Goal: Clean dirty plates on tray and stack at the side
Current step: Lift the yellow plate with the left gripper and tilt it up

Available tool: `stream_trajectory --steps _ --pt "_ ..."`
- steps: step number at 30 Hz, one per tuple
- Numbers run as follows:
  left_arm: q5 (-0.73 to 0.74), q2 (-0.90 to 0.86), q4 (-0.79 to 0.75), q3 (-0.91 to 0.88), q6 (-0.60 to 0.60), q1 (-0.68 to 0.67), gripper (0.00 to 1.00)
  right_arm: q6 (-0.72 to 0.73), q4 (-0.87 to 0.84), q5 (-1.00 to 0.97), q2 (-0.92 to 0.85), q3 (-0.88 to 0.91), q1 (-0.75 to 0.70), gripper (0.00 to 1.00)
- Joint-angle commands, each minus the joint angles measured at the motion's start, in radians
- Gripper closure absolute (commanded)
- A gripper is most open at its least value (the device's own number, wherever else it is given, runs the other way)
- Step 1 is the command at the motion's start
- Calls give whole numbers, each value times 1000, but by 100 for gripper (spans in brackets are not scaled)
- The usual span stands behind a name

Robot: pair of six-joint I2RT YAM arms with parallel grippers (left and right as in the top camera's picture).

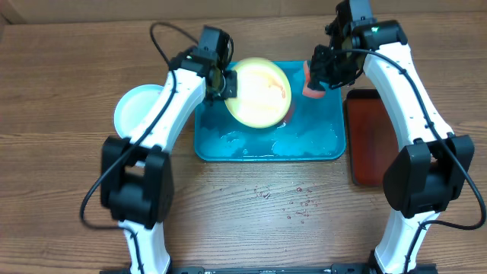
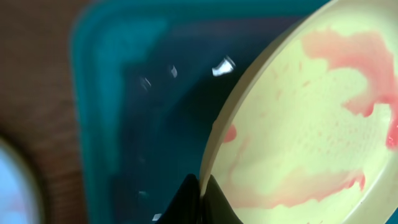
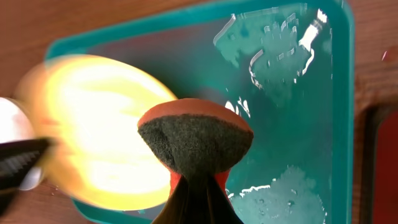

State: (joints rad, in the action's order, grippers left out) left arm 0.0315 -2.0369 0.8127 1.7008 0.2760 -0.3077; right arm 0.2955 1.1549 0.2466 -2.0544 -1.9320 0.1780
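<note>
left hand (image 1: 221, 82): pinched shut on the edge of the yellow plate (image 1: 259, 93), holding it tipped up.
right hand (image 1: 326, 70): squeezed tight on the sponge (image 1: 312, 86).
yellow plate: in the left hand, just beside the sponge. i cannot tell if they touch. the blue tray (image 1: 319, 146) is under both hands.
white plate (image 1: 137, 110): on the table on the outer side of the left hand, off the tray. it has a pink smear on it.
done: i think no plate is washed yet.
left to do: scrub both plates, then stack them. i see only two plates.
left wrist view: shows the red smears (image 2: 348, 68) on the yellow plate up close. the top view hardly shows them.
right wrist view: shows the sponge's rough dark face. the plate is a bright blur there.
top view: shows both hands at once and part of the white plate.
</note>
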Motion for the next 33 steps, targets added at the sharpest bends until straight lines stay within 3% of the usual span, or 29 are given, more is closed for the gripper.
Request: stream_trajectory --steps 1,7,14,16,20,22,33 --pt "-183 139 -14 50 -193 -7 96 50 -54 -10 -14 84 12 96" --pt "-375 157 -33 49 -327 -17 95 61 -182 -6 -16 193 31 96" --pt "-726 157 -52 49 -332 -93 96 79 -285 -7 -16 255 58 96" --pt "-817 157 -61 49 -303 -123 96 79 -303 -7 -16 259 63 96" --pt "-1021 157 -53 48 -105 -178 96 79 -325 -8 -16 259 71 96" --pt "-1066 157 -50 48 -69 -200 96 80 -328 -10 -16 259 71 96" --pt "-1267 157 -60 48 -58 -297 96 79 -323 -10 -16 259 71 96"
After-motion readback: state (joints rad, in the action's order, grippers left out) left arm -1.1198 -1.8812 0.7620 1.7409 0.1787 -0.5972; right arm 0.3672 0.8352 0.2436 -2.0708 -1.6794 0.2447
